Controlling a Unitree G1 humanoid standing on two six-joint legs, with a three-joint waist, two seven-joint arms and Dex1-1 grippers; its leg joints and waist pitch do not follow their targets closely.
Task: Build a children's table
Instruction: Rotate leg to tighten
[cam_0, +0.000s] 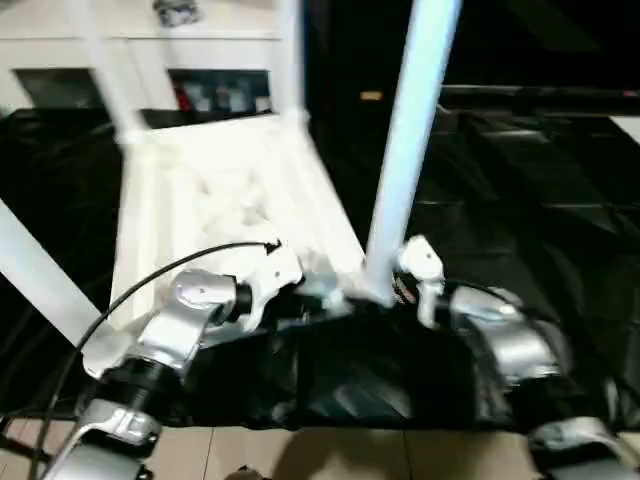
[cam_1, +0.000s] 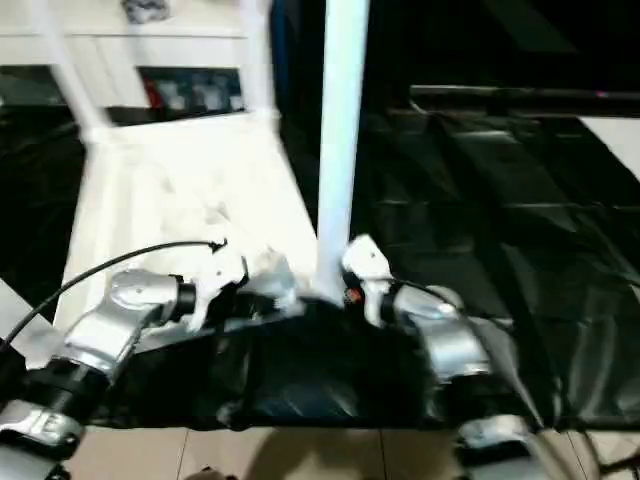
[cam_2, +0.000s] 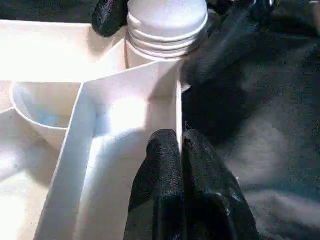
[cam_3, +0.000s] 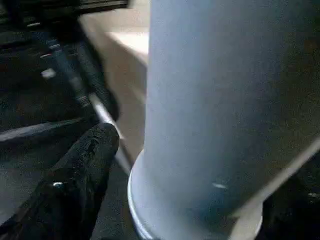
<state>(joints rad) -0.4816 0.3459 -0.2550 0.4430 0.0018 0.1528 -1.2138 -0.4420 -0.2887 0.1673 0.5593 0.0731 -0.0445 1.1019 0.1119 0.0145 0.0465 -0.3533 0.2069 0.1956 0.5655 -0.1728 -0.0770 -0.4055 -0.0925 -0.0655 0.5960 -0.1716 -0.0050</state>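
The white tabletop (cam_0: 220, 190) lies underside up on a black sheet, ribs showing. Its near right corner holds an upright white leg (cam_0: 410, 130) with its ringed base (cam_2: 167, 25) in the socket. Two more legs (cam_0: 100, 60) rise at the far corners, and another leg (cam_0: 40, 270) slants at the near left. My left gripper (cam_2: 180, 150) is shut on the tabletop's thin rim wall close to that corner. My right gripper (cam_3: 200, 175) straddles the leg's base: one finger (cam_3: 85, 170) stands a small gap off it, and the other is mostly hidden behind the leg.
A white cabinet (cam_0: 150, 40) with glass doors stands behind the tabletop. The crinkled black sheet (cam_0: 520, 180) spreads to the right. Pale floor tiles (cam_0: 350, 455) run along the near edge. A black cable (cam_0: 130, 290) loops over my left forearm.
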